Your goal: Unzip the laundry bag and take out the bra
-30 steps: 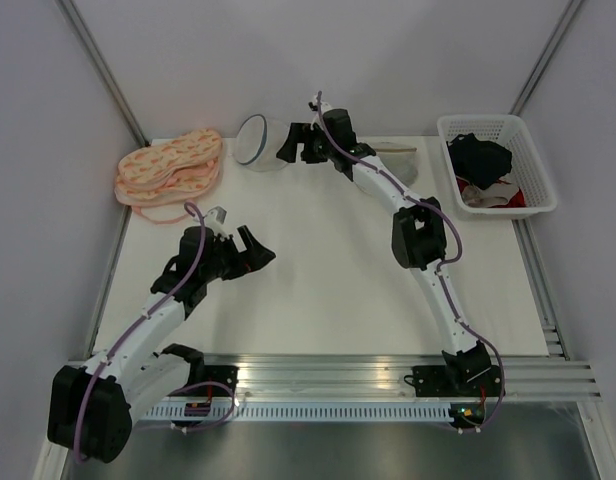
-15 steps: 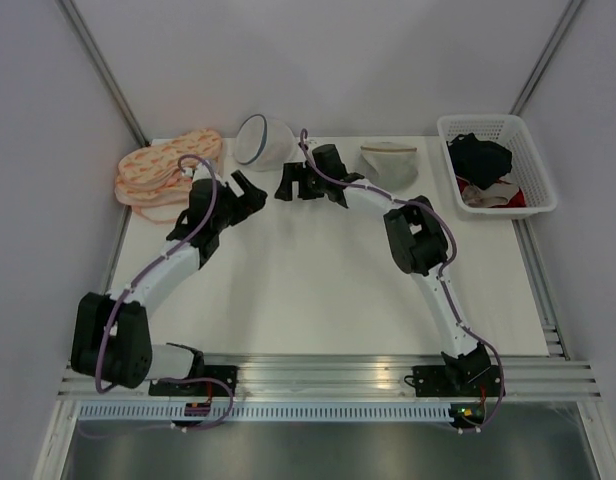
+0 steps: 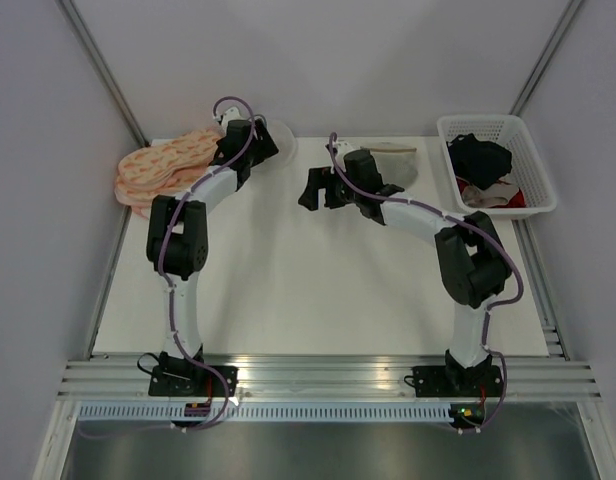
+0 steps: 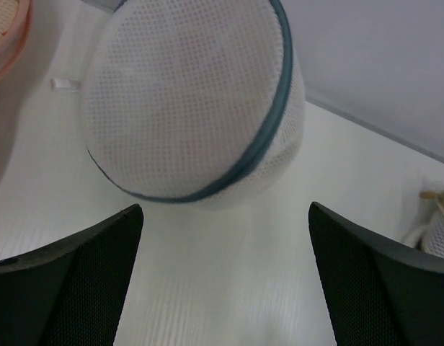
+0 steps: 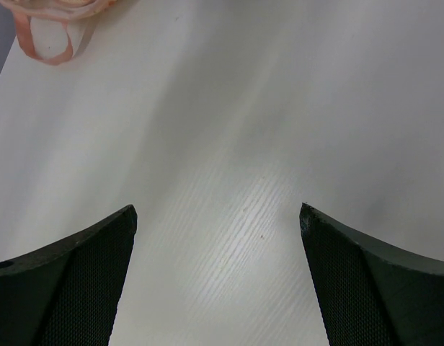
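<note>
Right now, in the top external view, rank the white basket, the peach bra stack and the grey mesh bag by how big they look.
1. White basket.
2. Peach bra stack, nearly as large, so the gap is slight.
3. Grey mesh bag, clearly smallest, though partly covered.

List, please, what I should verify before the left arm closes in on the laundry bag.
1. Is the left gripper open: ok.
2. Does the laundry bag lie just ahead of it: ok.
3. Is the bag unzipped: not ok, no opening shows.
4. Is the zipper pull located: cannot tell.
5. Is the right gripper open over bare table, away from the bag: ok.
</note>
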Robot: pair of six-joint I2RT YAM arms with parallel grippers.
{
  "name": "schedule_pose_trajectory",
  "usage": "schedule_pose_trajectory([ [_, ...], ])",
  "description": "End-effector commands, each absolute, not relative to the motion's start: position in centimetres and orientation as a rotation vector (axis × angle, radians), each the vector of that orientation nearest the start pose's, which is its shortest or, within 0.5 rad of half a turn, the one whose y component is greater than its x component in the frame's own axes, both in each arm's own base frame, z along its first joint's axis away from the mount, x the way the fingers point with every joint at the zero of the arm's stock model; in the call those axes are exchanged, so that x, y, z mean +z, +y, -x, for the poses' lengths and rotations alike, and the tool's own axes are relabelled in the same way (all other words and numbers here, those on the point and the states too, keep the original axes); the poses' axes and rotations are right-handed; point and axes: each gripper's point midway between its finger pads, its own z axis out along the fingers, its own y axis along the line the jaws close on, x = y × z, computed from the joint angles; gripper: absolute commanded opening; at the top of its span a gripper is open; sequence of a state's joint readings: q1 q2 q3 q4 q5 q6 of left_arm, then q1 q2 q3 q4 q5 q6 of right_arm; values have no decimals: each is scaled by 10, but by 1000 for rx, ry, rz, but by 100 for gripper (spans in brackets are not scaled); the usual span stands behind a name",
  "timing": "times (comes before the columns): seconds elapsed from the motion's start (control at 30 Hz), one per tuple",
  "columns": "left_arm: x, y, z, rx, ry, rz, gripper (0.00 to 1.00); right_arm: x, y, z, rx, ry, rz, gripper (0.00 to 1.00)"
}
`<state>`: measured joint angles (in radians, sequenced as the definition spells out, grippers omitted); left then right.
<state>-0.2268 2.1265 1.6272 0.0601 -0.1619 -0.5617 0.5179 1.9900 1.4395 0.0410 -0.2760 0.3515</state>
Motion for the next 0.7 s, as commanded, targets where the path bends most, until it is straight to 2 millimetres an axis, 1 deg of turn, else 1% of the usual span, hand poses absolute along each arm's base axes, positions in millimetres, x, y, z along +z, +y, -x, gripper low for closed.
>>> schedule_pose_trajectory([
  [0.0,118,-115,-621,-152,2031,403,98,159,321,-436,824,2041,367,98],
  [0.03,115,-115,-633,-128,2021,404,98,162,316,-424,826,2039,372,98],
  [0.07,103,-111,-634,-88,2050,409,98,165,313,-420,825,2034,371,98],
  [0.1,118,-112,-647,-85,2016,398,98,168,310,-417,825,2029,369,98],
  [0.13,98,-113,-650,-60,2046,391,98,172,306,-410,822,2024,368,98],
  [0.17,97,-113,-653,-47,2044,387,98,174,304,-407,819,2022,364,98],
  [0.2,106,-115,-659,-45,2026,367,97,176,302,-403,822,2019,363,98],
  [0.23,102,-117,-661,-39,2031,347,94,181,298,-399,819,2010,364,98],
  [0.27,94,-118,-664,-36,2041,330,90,181,296,-397,812,2014,357,98],
  [0.3,97,-120,-667,-34,2040,301,73,183,295,-395,809,2011,355,98],
  [0.33,96,-121,-668,-37,2045,286,60,187,292,-391,805,2002,354,98],
  [0.37,93,-126,-668,-57,2059,261,47,187,291,-390,797,2005,345,98],
  [0.4,92,-128,-667,-67,2070,241,27,187,289,-388,795,2010,340,98],
  [0.5,91,-135,-660,-110,2101,218,2,194,287,-383,795,1992,330,98],
  [0.57,93,-141,-651,-148,2127,200,2,196,283,-381,784,1988,321,98],
  [0.6,97,-142,-640,-165,2142,199,2,196,280,-381,768,1995,307,98],
  [0.67,101,-148,-626,-194,2163,181,2,197,275,-379,750,2006,291,98],
])
